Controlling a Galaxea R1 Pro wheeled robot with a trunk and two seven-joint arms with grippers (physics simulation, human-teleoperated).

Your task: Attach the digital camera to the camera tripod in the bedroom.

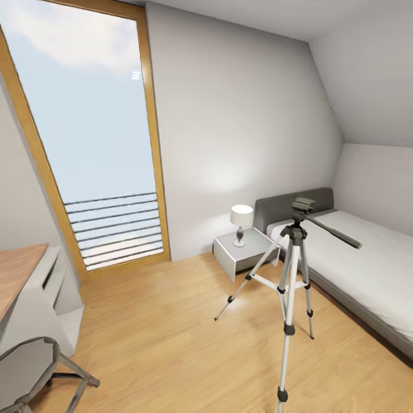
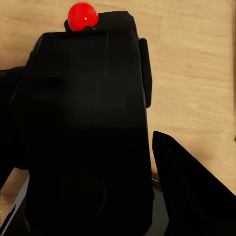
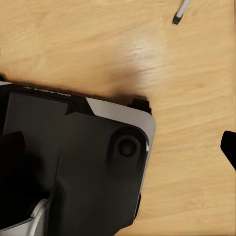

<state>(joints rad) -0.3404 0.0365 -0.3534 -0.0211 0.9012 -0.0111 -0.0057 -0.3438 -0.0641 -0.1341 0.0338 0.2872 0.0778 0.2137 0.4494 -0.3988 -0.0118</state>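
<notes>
A: Left gripper [image 2: 93, 196], state?
B: Camera [image 2: 83, 123] is seen clamped between the dark fingers [image 2: 187, 187], red dot [image 2: 82, 15] at its far end; the jaws are closed on it over wood floor [image 2: 196, 73].
A: Right gripper?
B: Both finger tips are seen, wide apart at the frame edges; it is open.
A: Room ahead?
B: Open floor is recorded up to the tripod [image 1: 289, 269], standing just beside the bed [image 1: 367, 269]. Its nearest leg is cut off at the bottom edge.
</notes>
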